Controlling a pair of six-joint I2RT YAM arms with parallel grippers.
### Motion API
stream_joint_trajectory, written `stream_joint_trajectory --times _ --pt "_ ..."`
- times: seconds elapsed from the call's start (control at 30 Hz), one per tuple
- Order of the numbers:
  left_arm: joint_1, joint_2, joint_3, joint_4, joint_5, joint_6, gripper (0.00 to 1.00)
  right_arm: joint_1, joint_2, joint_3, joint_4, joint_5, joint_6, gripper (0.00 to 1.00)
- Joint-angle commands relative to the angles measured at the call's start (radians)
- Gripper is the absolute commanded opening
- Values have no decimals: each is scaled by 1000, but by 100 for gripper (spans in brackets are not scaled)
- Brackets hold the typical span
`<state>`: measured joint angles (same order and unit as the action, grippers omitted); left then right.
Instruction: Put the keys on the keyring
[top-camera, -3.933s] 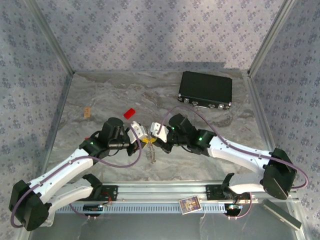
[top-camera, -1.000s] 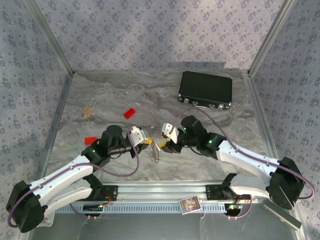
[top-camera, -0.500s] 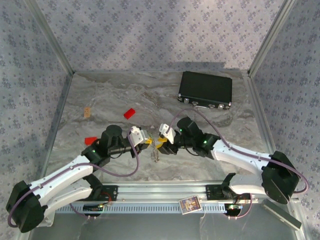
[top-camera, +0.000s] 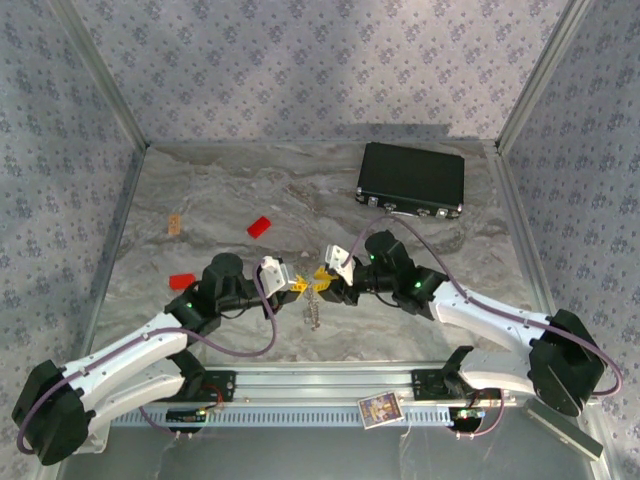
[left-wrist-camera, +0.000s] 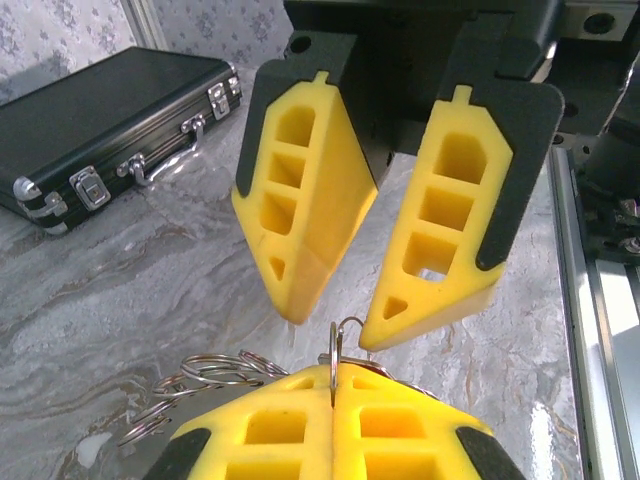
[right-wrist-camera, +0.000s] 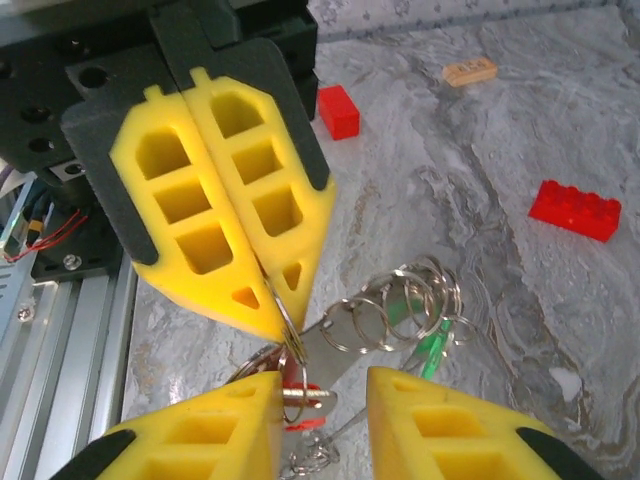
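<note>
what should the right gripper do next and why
Probably close the right gripper gently on the red key. Its jaws stand open, and the key's red head appears to lie between them, right by the keyring wire that the shut left gripper pinches. A firm hold on the key seems needed before threading it on.

1. The top camera looked down from above and behind the arm bases, far enough to take in the whole grey marbled surface (top-camera: 200, 200).
2. The left wrist camera sat close over the left yellow-padded pincer (left-wrist-camera: 335, 385), facing the right yellow-padded pincer (left-wrist-camera: 335, 328).
3. The right wrist camera faced back the opposite way, equally near.
4. All three shared the thin silvery metal keyring (left-wrist-camera: 333, 352) at the surface's near middle.
</note>
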<state>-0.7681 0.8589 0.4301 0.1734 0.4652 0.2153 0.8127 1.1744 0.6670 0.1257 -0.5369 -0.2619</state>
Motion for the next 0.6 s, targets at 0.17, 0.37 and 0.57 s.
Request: stream_joint_trajectory --times 0.17,0.37,0.57 --pt "-7 4 -3 85 65 -7 0 -3 29 19 41 -101 -29 15" --pt "-7 3 -6 86 76 -7 0 -2 27 19 43 -109 -33 11" --pt "-6 2 -7 90 79 -10 0 -2 27 25 45 -124 -38 3"
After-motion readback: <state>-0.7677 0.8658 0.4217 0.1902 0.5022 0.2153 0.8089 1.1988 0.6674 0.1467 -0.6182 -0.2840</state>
